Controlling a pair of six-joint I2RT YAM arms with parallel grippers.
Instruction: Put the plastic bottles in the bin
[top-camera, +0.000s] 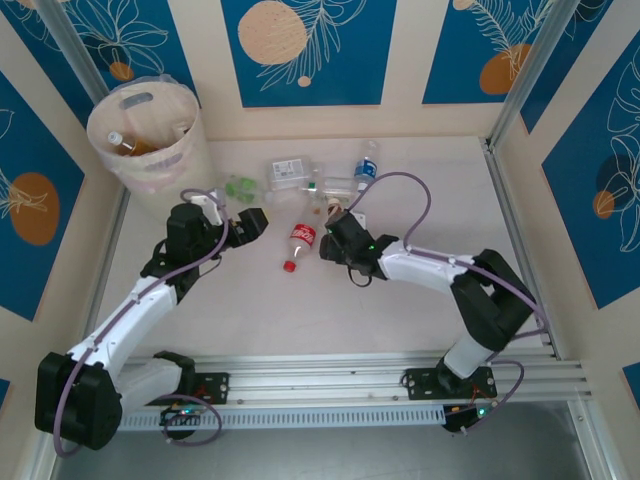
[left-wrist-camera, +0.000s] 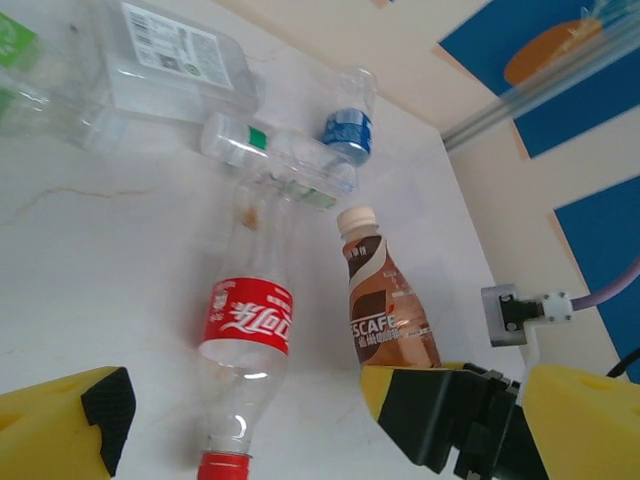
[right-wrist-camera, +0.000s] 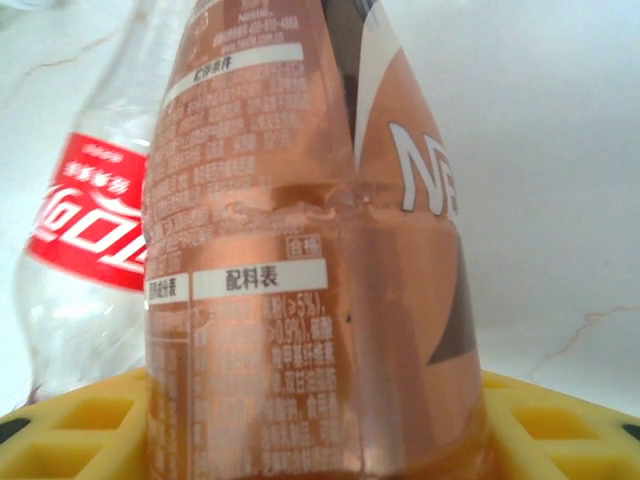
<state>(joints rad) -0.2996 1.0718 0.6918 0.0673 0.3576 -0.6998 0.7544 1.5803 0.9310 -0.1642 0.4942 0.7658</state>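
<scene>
Two grippers flank one red-labelled bottle (top-camera: 301, 238) lying on the table. Left of it, the left gripper (top-camera: 250, 226) gapes wide, empty. Right of it, the right gripper (top-camera: 333, 243) is clamped on one brown coffee bottle (left-wrist-camera: 385, 305). Beyond it sit four clear bottles (top-camera: 288, 170). Far left beyond it, the bin (top-camera: 172, 160) holds one amber bottle (top-camera: 125, 143).

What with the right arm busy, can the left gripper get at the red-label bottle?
Probably yes: the open left gripper faces the red-label bottle, bare table between. The right gripper, shut on the brown bottle alongside, may crowd it.
</scene>
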